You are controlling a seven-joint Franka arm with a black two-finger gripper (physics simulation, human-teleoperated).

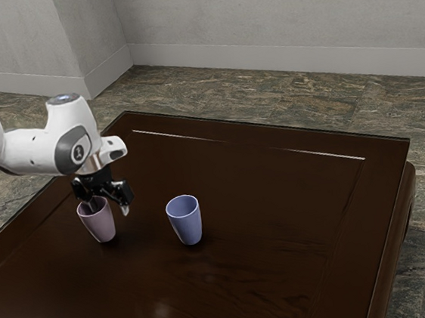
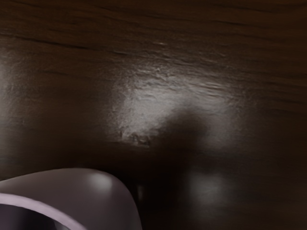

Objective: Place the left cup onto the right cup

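Hovering over the mauve cup rim: gripper released, fingers spread, one just outside the wall. Blue cup upright nearby on the table, not touching.

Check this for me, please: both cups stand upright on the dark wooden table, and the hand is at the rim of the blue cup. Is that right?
One thing is wrong. The hand is at the rim of the pink cup, not the blue cup, which stands apart toward the exterior view's right. The exterior view shows this. Both cups do stand upright on the dark wooden table.
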